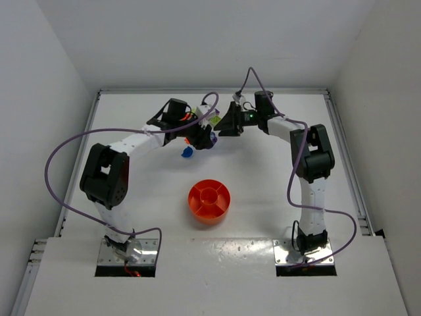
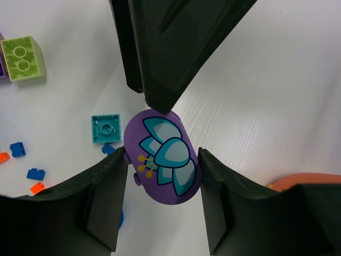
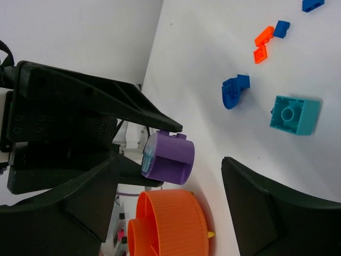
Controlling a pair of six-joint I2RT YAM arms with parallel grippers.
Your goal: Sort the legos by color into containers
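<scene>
My left gripper (image 2: 162, 156) is shut on a purple oval lego (image 2: 160, 160) with a teal flower print and holds it off the table. The same lego (image 3: 169, 158) shows in the right wrist view, pinched between the left arm's black fingers. My right gripper (image 3: 170, 162) is open wide and faces it; its fingers (image 2: 160, 64) don't touch the lego yet. In the top view both grippers, left (image 1: 209, 138) and right (image 1: 225, 125), meet at the back centre. The orange tray (image 1: 209, 199) stands nearer the front, its compartments looking empty.
Loose legos lie on the table: a green brick (image 2: 21, 58), a teal brick (image 2: 106, 128), small blue (image 2: 17, 149) and orange (image 2: 37, 188) pieces. The right wrist view shows a blue curved piece (image 3: 234, 90), the teal brick (image 3: 294, 114) and the tray's wall (image 3: 176, 218).
</scene>
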